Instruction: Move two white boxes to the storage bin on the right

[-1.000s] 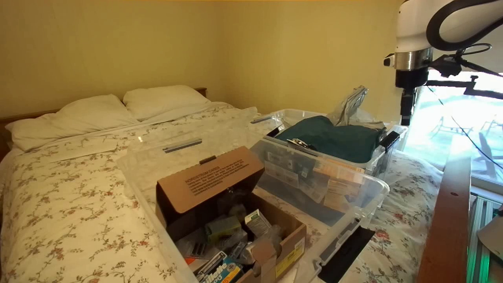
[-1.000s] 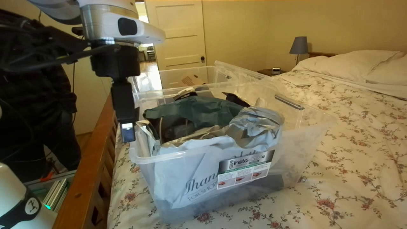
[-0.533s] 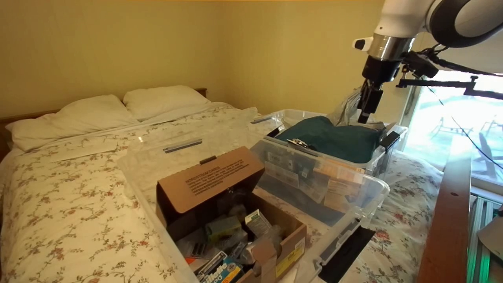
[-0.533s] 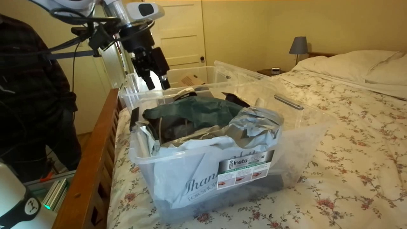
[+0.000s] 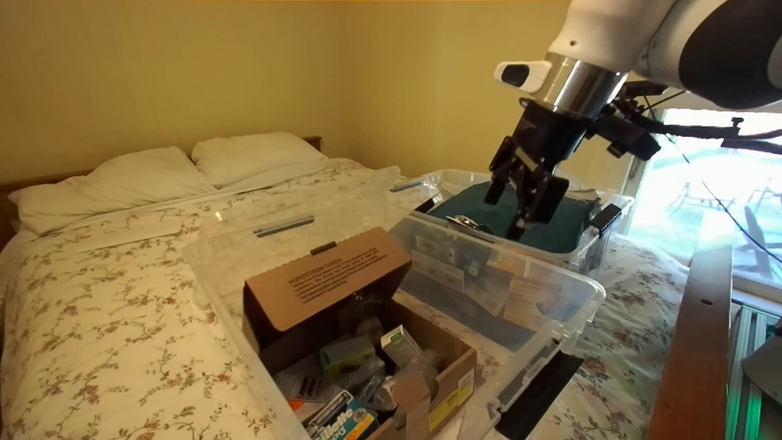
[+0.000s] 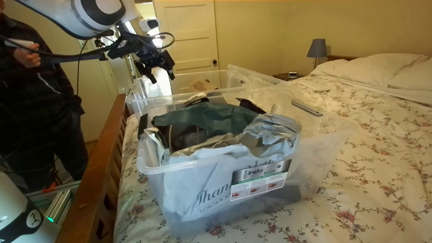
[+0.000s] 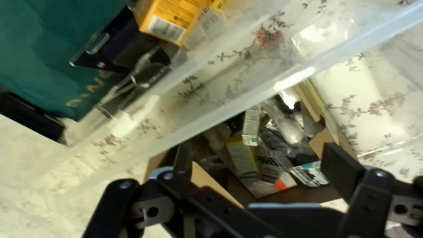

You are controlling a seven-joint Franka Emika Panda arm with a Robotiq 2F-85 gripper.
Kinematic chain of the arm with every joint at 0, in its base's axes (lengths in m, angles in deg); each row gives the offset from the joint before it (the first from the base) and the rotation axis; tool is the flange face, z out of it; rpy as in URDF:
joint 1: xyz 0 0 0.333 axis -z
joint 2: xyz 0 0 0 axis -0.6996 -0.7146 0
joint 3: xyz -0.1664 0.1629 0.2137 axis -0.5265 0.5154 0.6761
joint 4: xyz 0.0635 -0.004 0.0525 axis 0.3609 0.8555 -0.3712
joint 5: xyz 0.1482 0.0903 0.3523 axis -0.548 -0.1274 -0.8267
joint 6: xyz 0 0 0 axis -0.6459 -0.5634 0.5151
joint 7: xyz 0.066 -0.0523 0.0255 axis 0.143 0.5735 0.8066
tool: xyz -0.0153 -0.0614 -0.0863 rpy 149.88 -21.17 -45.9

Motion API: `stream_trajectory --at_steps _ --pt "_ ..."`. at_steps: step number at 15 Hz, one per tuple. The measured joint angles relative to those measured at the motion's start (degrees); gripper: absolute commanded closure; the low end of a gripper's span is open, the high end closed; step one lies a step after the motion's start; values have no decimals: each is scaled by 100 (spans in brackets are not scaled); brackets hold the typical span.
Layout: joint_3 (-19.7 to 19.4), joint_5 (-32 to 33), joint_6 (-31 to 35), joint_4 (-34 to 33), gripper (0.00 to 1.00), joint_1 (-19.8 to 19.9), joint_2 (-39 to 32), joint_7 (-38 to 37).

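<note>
The brown cardboard box (image 5: 327, 287) stands open inside a clear tub (image 5: 589, 292). A white box (image 5: 400, 346) with a green mark lies in it. It also shows in the wrist view (image 7: 251, 124). I cannot make out a second plain white box. Two clear tubs stand on the bed. The storage bin (image 5: 624, 203) on the right holds a green bag and also shows in an exterior view (image 6: 182, 167). My gripper (image 7: 261, 160) is open and empty, tilted, above the storage bin's edge by the cardboard box's tub. It shows in both exterior views (image 5: 506, 214) (image 6: 162, 78).
A yellow-green box (image 7: 243, 155) and a blue Gillette pack (image 7: 310, 173) share the cardboard box with clear plastic wrapping. The green bag (image 5: 519, 226) and a white bag (image 6: 209, 182) fill the storage bin. A wooden rail (image 5: 693, 342) edges the bed. A person (image 6: 40, 101) stands behind it.
The arm has swung from the storage bin toward the cardboard box, and the gripper has turned and tilted. The boxes have not moved. The person has a hand raised in view now.
</note>
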Motion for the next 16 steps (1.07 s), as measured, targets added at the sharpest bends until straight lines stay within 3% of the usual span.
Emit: stream_trajectory --at_steps 5,10,14,16 --pt "274 1 525 -740 0 -253 -1482 868" --pt "445 20 368 -1655 0 -294 -2862 1746" --pt "446 26 326 -1838 0 -292 -3048 1826" --pt "343 391 515 -1833 0 -396 -3111 1287"
